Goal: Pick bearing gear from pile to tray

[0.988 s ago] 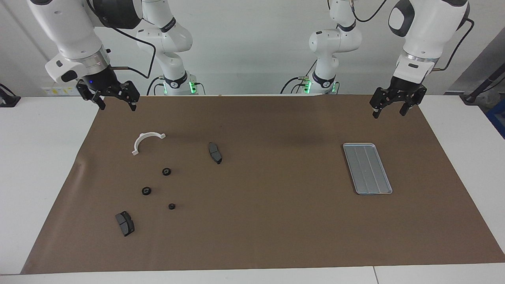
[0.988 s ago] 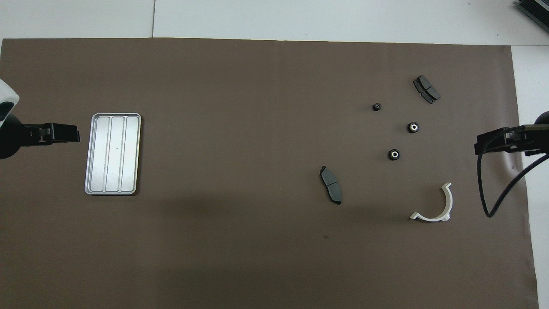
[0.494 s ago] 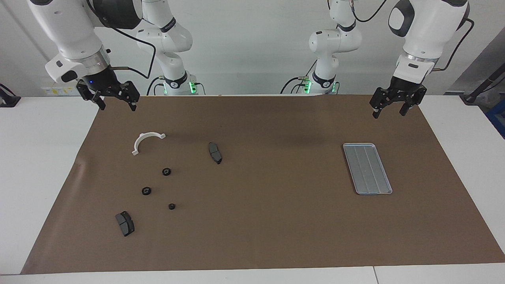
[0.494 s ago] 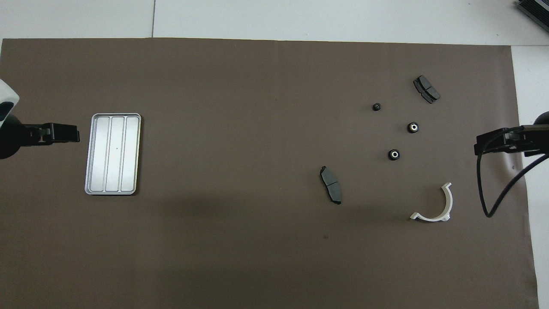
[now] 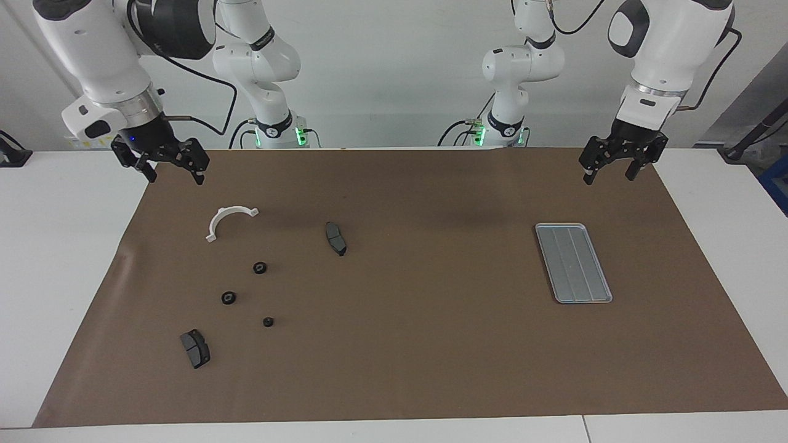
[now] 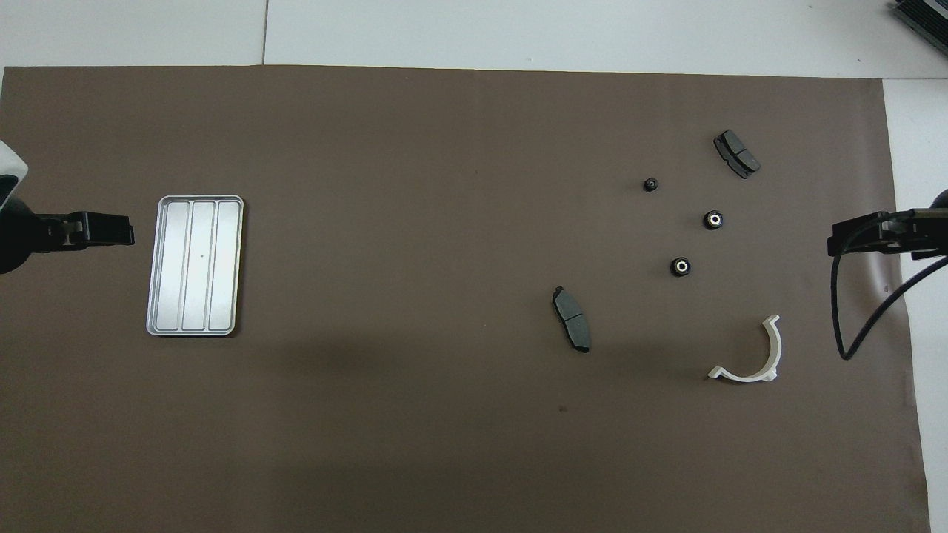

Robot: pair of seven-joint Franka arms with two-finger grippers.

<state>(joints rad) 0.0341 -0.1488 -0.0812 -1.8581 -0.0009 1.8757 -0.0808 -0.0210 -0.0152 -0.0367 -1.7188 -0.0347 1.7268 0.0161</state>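
Three gears [image 5: 260,267] lie loose, well apart from the tray [image 5: 573,263]. Both grippers, left [image 5: 608,170] and right [image 5: 172,170], hang released over the mat's [image 5: 431,344] side edges.

The overhead view's edges are cutting off both arms; teeth on the three small black gears [image 6: 680,266] are showing too small to tell.

The right gripper [image 5: 174,174] hangs with fingers spread and empty over the brown paper mat's [image 5: 406,344] right edge. Below it lie a white half-ring plastic bracket [image 5: 229,219], three small black round gears [image 5: 260,267], and two dark grey brake-pad shapes [image 5: 335,238]. The left gripper [image 5: 611,171] hangs with fingers apart and empty above the mat, the flat ridged silver-grey metal tray [image 5: 573,263] lying below it, toward the mat's middle.
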